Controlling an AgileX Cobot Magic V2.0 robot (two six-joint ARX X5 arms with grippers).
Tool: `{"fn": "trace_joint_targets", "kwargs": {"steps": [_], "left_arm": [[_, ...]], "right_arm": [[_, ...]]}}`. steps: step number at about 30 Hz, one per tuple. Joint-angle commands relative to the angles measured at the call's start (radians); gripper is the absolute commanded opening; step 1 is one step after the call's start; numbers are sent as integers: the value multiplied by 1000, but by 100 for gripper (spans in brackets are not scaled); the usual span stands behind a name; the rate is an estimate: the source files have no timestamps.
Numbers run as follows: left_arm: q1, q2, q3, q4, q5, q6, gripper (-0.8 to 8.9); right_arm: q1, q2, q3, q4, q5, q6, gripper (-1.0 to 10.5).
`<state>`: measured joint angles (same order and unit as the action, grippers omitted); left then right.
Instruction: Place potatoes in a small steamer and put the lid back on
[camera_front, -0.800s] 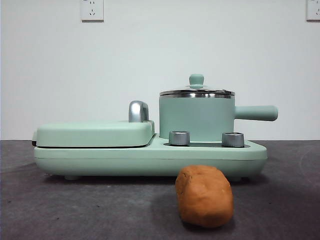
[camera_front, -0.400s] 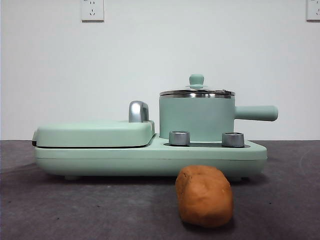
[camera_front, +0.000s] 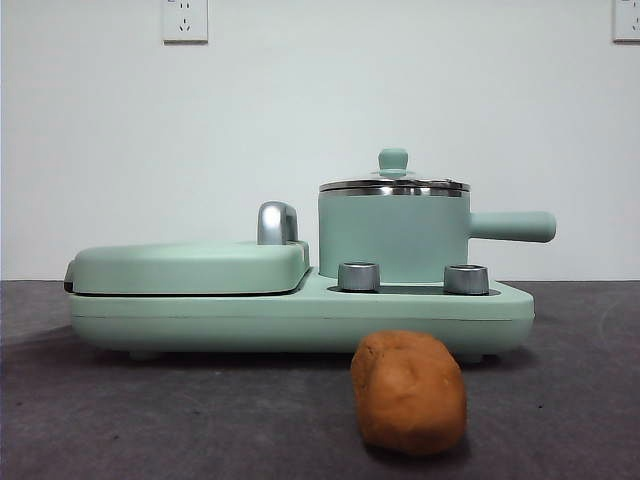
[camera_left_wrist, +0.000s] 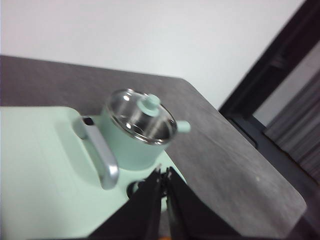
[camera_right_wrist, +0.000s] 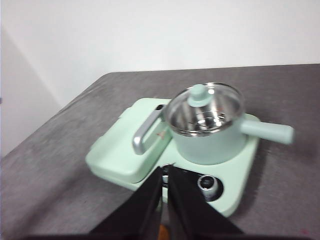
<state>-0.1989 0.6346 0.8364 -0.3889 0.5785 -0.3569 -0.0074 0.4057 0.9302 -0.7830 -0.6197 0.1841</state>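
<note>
Potato on the surface, steamer lidded

Oblong orange-brown potato (camera_front: 409, 393) lies on the dark grey surface (camera_front: 200, 420) before the mint-green cylindrical steamer (camera_front: 393, 238), capped by its clear glass lid (camera_front: 393, 183) (steel insert visible inside). Left hand (camera_left_wrist: 163, 175) and right hand (camera_right_wrist: 165, 172) hover above, each pressed together.

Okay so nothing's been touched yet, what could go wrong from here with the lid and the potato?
1. The glass lid offers only a small knob to grip; jaws closing off-centre could slip and drop it.
2. The potato is rounded and lies on the table in front of the cooker base; a pinch might roll it away.
3. The small steamer just sits on the base, so a knock to its side handle may shift it.
</note>
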Motion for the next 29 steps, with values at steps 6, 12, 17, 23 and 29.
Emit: {"fn": "trace_joint_targets", "kwargs": {"steps": [6, 12, 17, 23, 29], "left_arm": [[-44, 39, 51, -45, 25, 40, 29], [-62, 39, 51, -113, 25, 109, 172], [-78, 55, 51, -100, 25, 111, 463], [-111, 129, 58, -43, 25, 97, 469], [-166, 281, 130, -28, 22, 121, 469]], "right_arm": [[1, 60, 36, -13, -71, -40, 15], [0, 64, 36, -14, -52, -40, 49], [0, 64, 36, -14, -31, -39, 377], [0, 64, 36, -14, -32, -39, 438], [0, 64, 36, -14, -33, -39, 438]]}}
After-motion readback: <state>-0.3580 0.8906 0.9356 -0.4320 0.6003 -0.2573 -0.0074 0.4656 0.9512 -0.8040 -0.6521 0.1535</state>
